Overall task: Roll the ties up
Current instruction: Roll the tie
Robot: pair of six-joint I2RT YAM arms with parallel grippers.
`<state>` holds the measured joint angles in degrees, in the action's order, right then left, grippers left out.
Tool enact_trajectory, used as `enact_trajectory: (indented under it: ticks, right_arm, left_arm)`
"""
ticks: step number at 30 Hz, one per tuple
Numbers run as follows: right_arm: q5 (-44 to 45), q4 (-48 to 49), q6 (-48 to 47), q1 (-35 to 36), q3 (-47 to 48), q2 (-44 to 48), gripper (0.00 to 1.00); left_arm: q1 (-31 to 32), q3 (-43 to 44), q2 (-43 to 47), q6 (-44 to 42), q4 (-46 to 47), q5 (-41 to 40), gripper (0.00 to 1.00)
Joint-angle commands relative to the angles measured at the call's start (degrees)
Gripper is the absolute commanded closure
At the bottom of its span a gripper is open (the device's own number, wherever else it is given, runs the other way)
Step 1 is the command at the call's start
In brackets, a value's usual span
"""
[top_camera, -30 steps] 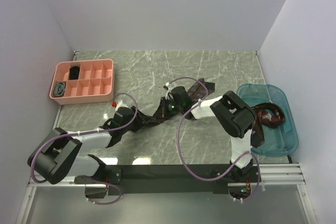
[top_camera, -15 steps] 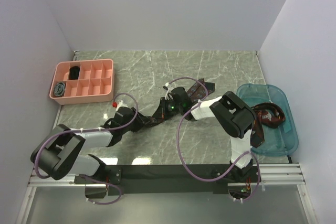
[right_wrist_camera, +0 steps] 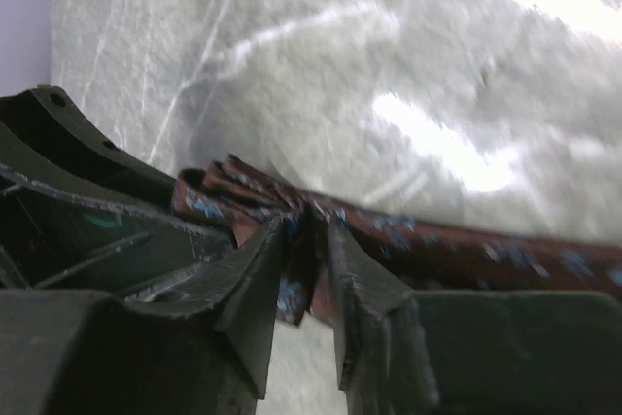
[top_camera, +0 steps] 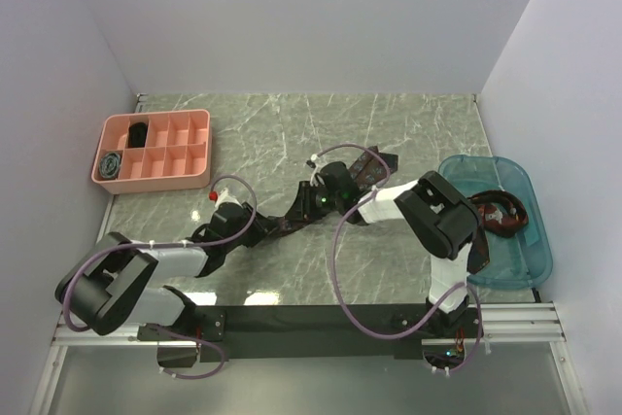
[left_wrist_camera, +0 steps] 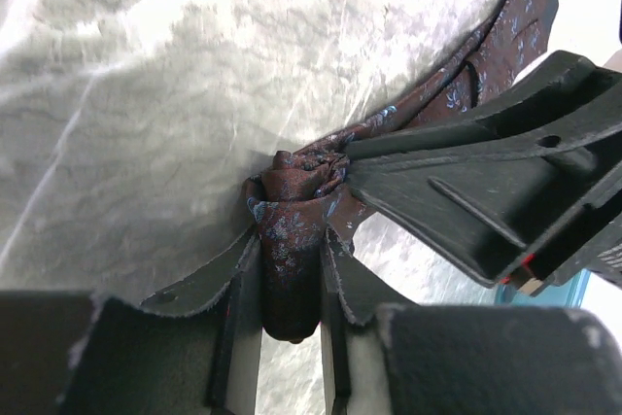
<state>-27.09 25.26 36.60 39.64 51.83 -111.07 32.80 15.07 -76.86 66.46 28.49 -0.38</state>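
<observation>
Marble table (top_camera: 389, 123): left hand (left_wrist_camera: 289, 252) pinches a seemingly bunched tie (left_wrist_camera: 301, 177), right hand releases it.

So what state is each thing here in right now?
Dark maroon patterned fabric tie: one end rolled, the rest a loose strip.
Left fingers: shut on the tie's rolled end.
Right fingers: opening at the tie beside the roll.
Pink compartment tray: holds two coiled ties.
Blue plastic bin: holds unrolled ties.

The right gripper (right_wrist_camera: 309, 240) is releasing the maroon patterned tie (right_wrist_camera: 466, 250) just beside its bunched end. The left gripper (right_wrist_camera: 191, 209) touches that end from the tie's left. Grey marble table (right_wrist_camera: 389, 46) lies beyond the tie.
</observation>
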Motion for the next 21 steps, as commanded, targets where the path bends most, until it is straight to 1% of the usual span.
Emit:
enact_trajectory:
  ticks: [1,3,5,10,16,21]
  right_arm:
    - [1.7,-4.2,-1.3,-0.9,-1.6,7.0,0.66]
    - [3.0,-5.7,-2.1,-1.0,-1.5,8.2,0.66]
    - [3.4,-5.4,-2.1,-1.0,-2.3,9.6,0.66]
    - [1.9,-4.0,-2.6,-0.9,-2.2,9.3,0.71]
    - [3.4,-3.7,-3.4,1.0,-2.5,8.0,0.71]
    - [5.5,-3.4,-3.1,2.4,-3.1,9.9,0.71]
  left_arm:
    - [0.3,-1.7,1.7,-3.1,-0.5,-3.0,0.96]
    - [0.5,-1.8,2.1,-3.5,-0.5,-3.3,0.98]
    - [0.7,-1.7,2.4,-3.5,-1.3,-3.7,0.99]
    - [1.0,-1.7,3.8,-1.6,-3.1,-4.5,0.99]
    - [2.7,1.7,6.7,-1.2,-11.1,-8.8,0.99]
    - [3.5,4.5,7.4,-0.6,-19.3,-11.4,0.99]
